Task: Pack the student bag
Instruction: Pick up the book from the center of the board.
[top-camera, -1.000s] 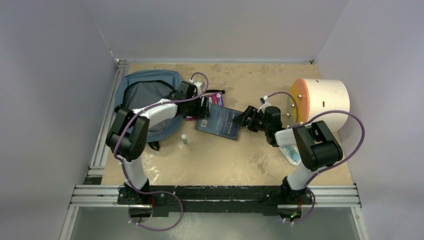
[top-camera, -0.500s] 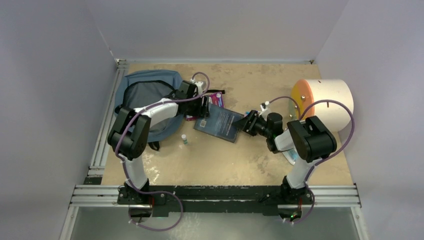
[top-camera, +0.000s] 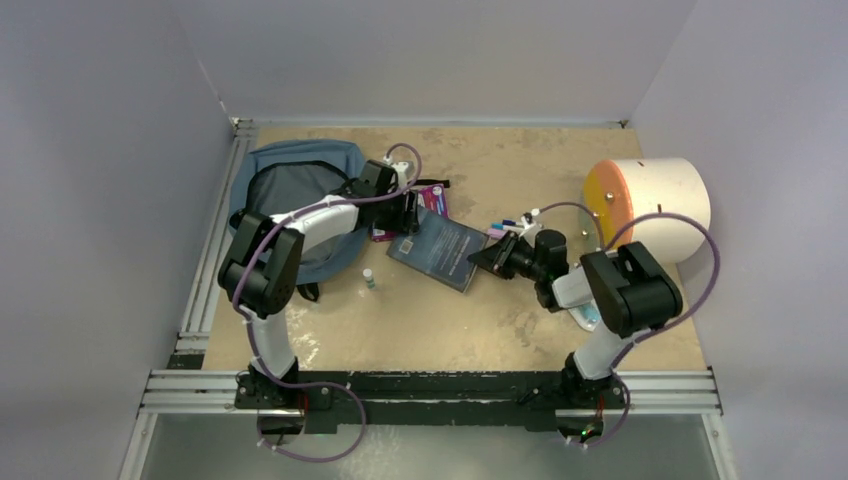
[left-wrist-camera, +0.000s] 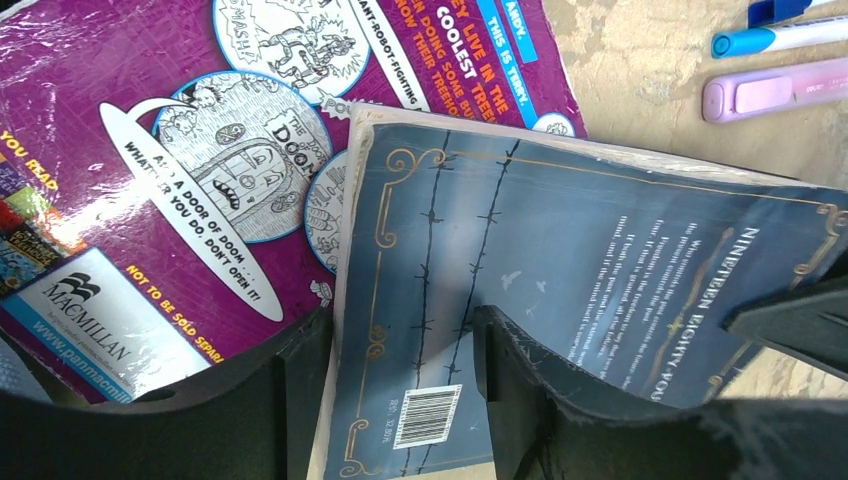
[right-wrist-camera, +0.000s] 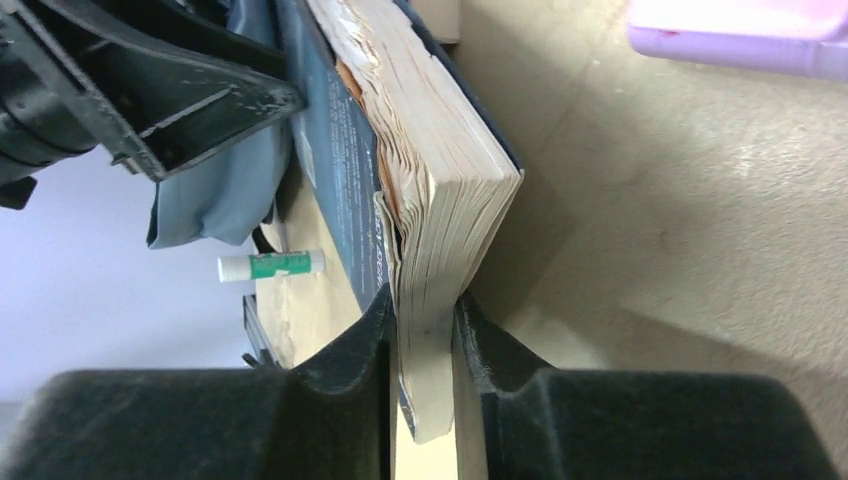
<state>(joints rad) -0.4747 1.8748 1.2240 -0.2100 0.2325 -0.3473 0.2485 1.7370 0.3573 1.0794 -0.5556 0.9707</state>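
Note:
The student bag (top-camera: 290, 190), grey-blue with its mouth unzipped, lies at the back left of the table. A dark blue paperback (top-camera: 440, 248) lies to its right, partly over a purple book (top-camera: 432, 195). My right gripper (top-camera: 490, 257) is shut on the paperback's right edge. In the right wrist view its fingers (right-wrist-camera: 365, 350) pinch the page block (right-wrist-camera: 440, 170) from both sides. My left gripper (left-wrist-camera: 400, 400) is open over the paperback's (left-wrist-camera: 600, 250) barcode corner. One of its fingers (left-wrist-camera: 290, 390) is above the purple book (left-wrist-camera: 150, 150), the other on the blue cover.
A white cylinder with an orange face (top-camera: 650, 205) stands at the right. A glue stick (top-camera: 369, 279) lies in front of the bag. A lilac highlighter (left-wrist-camera: 770, 90) and a blue pen (left-wrist-camera: 790, 38) lie beyond the paperback. A pale blue item (top-camera: 585, 312) sits under the right arm.
My right gripper moved toward the front with the paperback's right edge between its fingers and closed on it; the book's right end swung slightly toward the front. My left gripper's fingers narrowed a little and stayed in place.

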